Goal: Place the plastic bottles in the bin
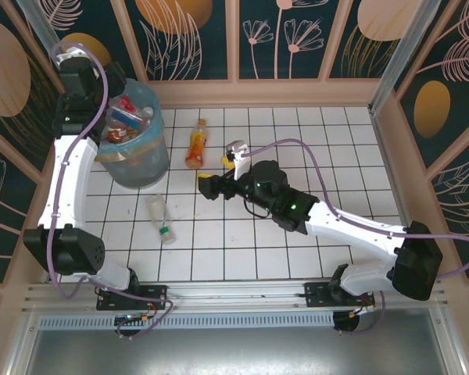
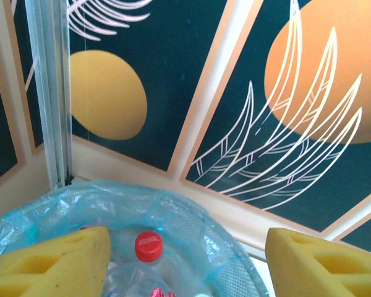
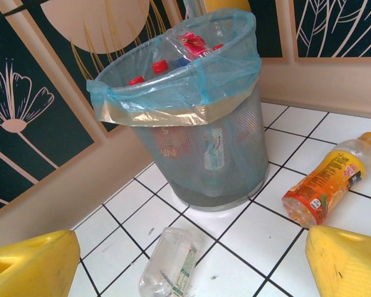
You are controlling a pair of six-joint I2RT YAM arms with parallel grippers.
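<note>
- Beside the bin [image 1: 141, 168], on the tiled worktop [image 1: 313, 133], which plastic bottles lie waiting, and which claw is nearer?
- Two: an orange-labelled bottle [image 1: 195, 146] and a crushed clear bottle [image 1: 161, 219], each with its long axis running roughly near-to-far. The right claw [image 1: 216, 173], spread wide and empty, sits to the right of them, closer to the orange one. The left claw [image 2: 185, 266], fingers apart with nothing between, hangs over the binned bottles [image 2: 148, 246].
- How do they lie from the right claw?
- In its wrist view, the clear bottle lies ahead and low, between the fingers. The orange one lies off to the right, cap pointing away. Either probably needs the claw set across its axis.
</note>
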